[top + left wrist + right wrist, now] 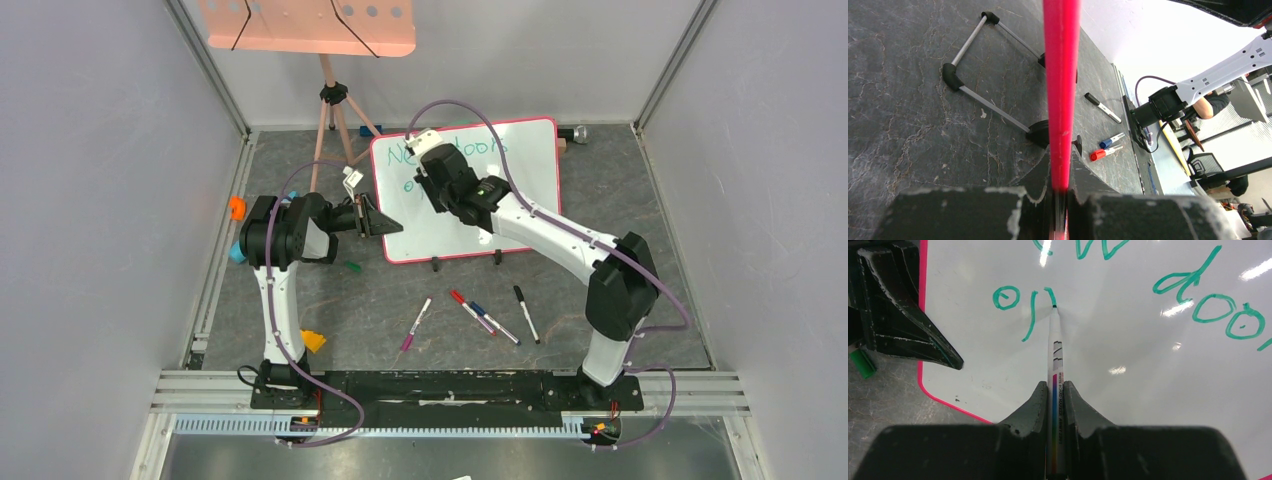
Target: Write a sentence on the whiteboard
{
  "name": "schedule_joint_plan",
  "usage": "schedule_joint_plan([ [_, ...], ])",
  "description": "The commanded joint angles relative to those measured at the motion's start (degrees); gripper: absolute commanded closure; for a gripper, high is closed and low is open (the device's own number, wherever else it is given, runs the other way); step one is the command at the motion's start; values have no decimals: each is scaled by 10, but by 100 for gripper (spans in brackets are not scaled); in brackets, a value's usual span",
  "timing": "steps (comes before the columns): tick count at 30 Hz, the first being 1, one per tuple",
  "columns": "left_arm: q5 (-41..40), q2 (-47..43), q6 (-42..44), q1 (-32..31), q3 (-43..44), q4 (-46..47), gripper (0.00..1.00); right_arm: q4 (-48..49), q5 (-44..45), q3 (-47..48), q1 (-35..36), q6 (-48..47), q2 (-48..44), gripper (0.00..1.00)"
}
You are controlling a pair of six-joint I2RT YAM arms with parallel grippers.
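Observation:
The whiteboard (520, 190), glossy white with a thin pink-red frame, stands tilted at the back middle of the table. The sentence (460, 150) is in green: "New doo" on the top line and the start of a second line, "o" and part of a letter (1018, 305). My right gripper (1053, 390) is shut on a green whiteboard marker (1054, 345). The marker's tip touches the board at the end of the second line. My left gripper (1062, 170) is shut on the board's pink frame (1061, 75) at its left edge (388, 228).
Several capped markers lie in front of the board: purple (416, 324), red (468, 309), blue (495, 323) and black (526, 314). A green cap (351, 266) lies near the left gripper. A salmon perforated tray (310, 25) stands on a tripod at the back left. Grey walls stand on both sides.

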Motion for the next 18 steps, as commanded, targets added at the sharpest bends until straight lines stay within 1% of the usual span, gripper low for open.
schedule_joint_plan([
  [1,-58,31,27,10,3,17,98,-5,12,-19,-9,-3,-19,100],
  [8,-57,31,26,9,4,17,98,1,-28,-30,-9,1,-21,100],
  [18,-58,31,26,10,3,17,98,9,-65,-6,-9,1,-9,100],
])
